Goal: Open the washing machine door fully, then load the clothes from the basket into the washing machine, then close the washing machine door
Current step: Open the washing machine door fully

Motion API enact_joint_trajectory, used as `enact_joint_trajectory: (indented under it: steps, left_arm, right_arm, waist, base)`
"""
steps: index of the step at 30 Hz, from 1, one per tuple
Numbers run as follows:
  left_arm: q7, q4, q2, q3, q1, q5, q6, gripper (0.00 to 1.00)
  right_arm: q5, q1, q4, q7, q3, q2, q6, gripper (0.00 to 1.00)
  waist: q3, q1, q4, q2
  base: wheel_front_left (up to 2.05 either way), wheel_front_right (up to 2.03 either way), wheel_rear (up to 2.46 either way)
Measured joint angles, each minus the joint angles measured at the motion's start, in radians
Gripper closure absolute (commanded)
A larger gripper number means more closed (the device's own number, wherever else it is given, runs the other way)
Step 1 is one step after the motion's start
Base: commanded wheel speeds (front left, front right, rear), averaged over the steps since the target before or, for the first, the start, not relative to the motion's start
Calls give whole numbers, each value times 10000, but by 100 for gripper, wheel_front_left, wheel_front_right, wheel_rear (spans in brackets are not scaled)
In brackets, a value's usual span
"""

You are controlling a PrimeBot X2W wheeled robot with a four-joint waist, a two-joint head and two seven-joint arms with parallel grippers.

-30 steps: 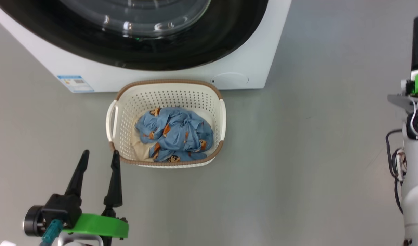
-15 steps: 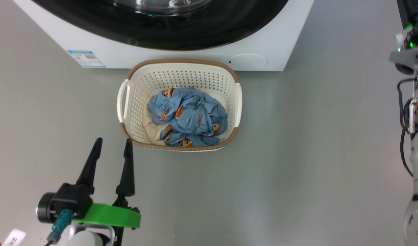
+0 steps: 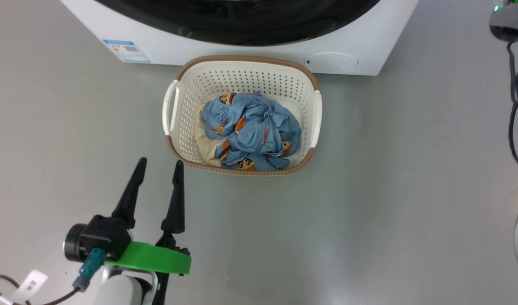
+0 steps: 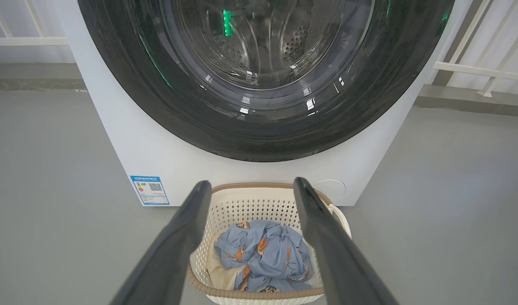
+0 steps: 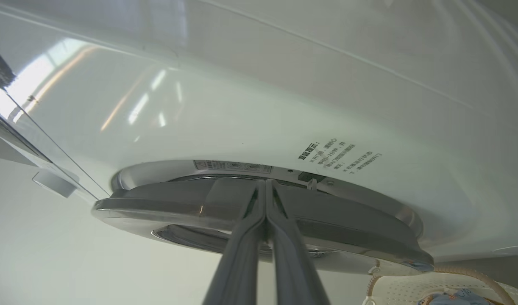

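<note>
The coming move turns on the right gripper (image 5: 265,186) and the edge of the washing machine door (image 5: 348,228): in the right wrist view the door's rim runs crosswise as a shallow disc standing a little proud of the white front, and the two fingers, pressed together with nothing seen between them, point roughly square on at the seam where rim meets cabinet, tips at or just short of it. The right arm is therefore by far the nearer to the door. The left gripper (image 3: 160,162) is held level well above the floor with its fingers spread and empty, higher than the basket (image 3: 242,59) and pointing toward the machine. The basket sits on the floor close against the front of the washing machine (image 3: 369,38), and the clothes (image 3: 254,131) lie bunched inside it, blue over a cream piece. From the left wrist view the door looks shut. Whether the right fingertips have entered the seam, whether the door is ajar, and where the handle or hinge lies cannot be told; the head view cuts off most of the door
</note>
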Motion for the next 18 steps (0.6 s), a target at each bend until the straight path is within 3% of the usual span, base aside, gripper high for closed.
enact_joint_trajectory:
  steps: [18]
  left_arm:
    - [0,-50,-15,-642,-358,-552,119,0]
  right_arm:
    - [-1672,-2005,1507,326,-219,12,-23,100]
  waist:
    - [699,0,569,0]
  base:
    - [0,0,0]
